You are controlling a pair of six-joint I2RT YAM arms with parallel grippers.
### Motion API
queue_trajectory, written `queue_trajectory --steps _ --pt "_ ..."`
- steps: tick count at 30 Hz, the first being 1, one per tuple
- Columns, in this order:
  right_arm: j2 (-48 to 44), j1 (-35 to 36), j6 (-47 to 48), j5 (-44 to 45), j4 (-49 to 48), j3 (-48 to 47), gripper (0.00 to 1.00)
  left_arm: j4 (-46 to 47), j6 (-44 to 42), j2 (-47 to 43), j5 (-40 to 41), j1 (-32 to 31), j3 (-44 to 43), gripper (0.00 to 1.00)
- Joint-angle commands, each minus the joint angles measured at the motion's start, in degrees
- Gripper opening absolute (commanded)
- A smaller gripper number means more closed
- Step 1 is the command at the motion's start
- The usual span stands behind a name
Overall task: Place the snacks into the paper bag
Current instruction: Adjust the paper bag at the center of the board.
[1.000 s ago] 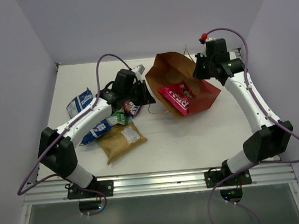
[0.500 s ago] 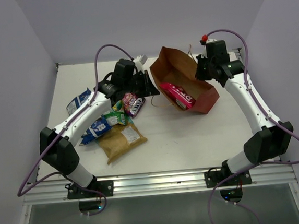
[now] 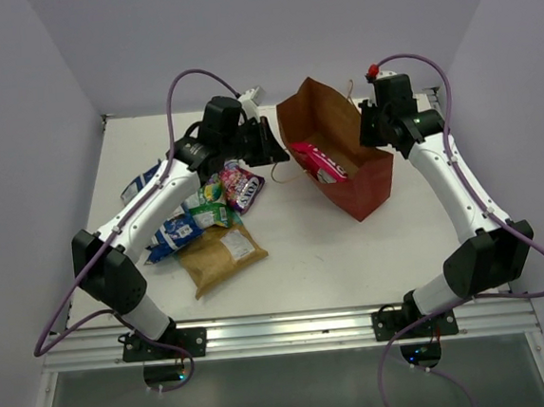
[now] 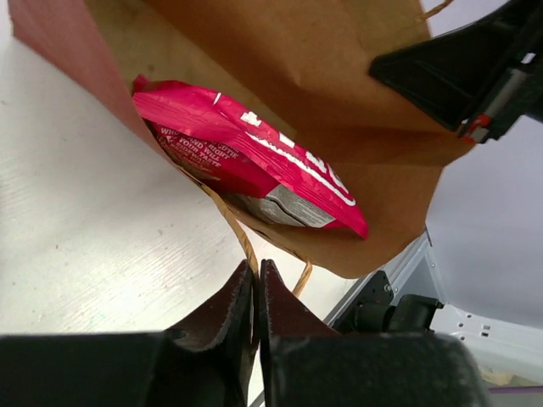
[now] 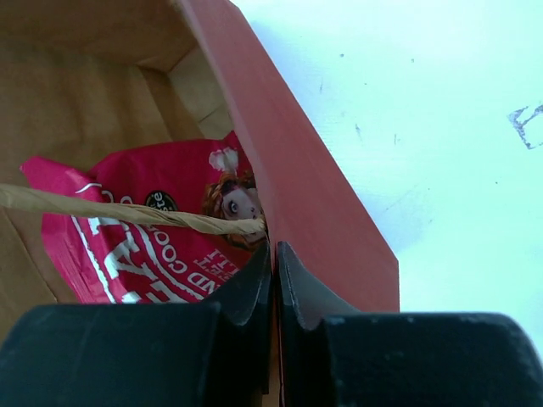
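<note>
Snacks [image 3: 207, 223] not yet packed lie in a loose heap on the bench [image 3: 334, 255] beside the left arm. Nearest is the tan-brown packet [image 3: 221, 255], with the blue-and-white packet [image 3: 175, 233] and green packet [image 3: 214, 213] behind it. The purple candy packet [image 3: 242, 187] lies farthest of that heap, and a second blue-and-white one sits off to the left.

Beyond them, the paper bag [image 3: 360, 172] is what has changed. A second ago it slumped on its side, mouth toward the camera. Now it stands nearly upright with its mouth facing up, and the pink packet [image 3: 318, 161] has slid down inside it.

The left end effector [image 3: 269, 151] has moved up at the bag's left side, and its wrist view shows the jaws closed on a twine handle [image 4: 229, 225]. The right end effector [image 3: 372, 123] is clamped on the bag's far rim, where the other handle meets the wall.

My judgement is that one packet is in and the bag is now set up to receive the rest.

As for writing, the pink packet carries large white lettering. "COO" seems legible in the right wrist view, beside a cartoon face, and the smaller print is blurred. Apart from the purple packet's large white lettering, labels on the other packets are too small to read.
</note>
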State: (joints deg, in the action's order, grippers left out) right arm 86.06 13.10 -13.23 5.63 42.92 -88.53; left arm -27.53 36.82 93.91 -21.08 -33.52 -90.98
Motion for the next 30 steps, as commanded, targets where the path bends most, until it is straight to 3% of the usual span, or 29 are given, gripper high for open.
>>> queue_trajectory --steps 1,3,6,13,19,25,30 --pt "-1.1 -0.3 0.7 2.4 -1.1 0.2 0.09 0.9 -0.6 0.0 -1.9 1.1 1.9 0.12" --pt "-1.0 -0.4 0.8 2.3 -1.2 0.1 0.13 1.2 -0.6 -0.2 -1.7 1.3 1.8 0.24" --pt "-0.8 -0.4 0.8 2.3 -1.4 -0.1 0.18 0.9 -0.7 -0.4 -1.1 1.6 1.1 0.31" --pt "-0.8 -0.3 0.8 2.8 -1.2 -0.8 0.26 0.4 -0.4 -0.6 -1.6 1.8 -1.8 0.33" --pt "-0.6 -0.4 1.3 3.8 -1.1 -1.6 0.34 0.9 -0.1 -0.9 -2.4 1.8 -2.1 0.52" --pt "-0.4 -0.7 1.7 4.9 -0.8 -2.1 0.35 0.0 -1.2 -2.3 -1.1 1.9 -2.5 0.75" --pt "-0.4 -1.2 2.1 5.2 -0.8 -1.7 0.34 -6.8 -6.7 -5.5 9.6 3.1 -3.8 0.91"
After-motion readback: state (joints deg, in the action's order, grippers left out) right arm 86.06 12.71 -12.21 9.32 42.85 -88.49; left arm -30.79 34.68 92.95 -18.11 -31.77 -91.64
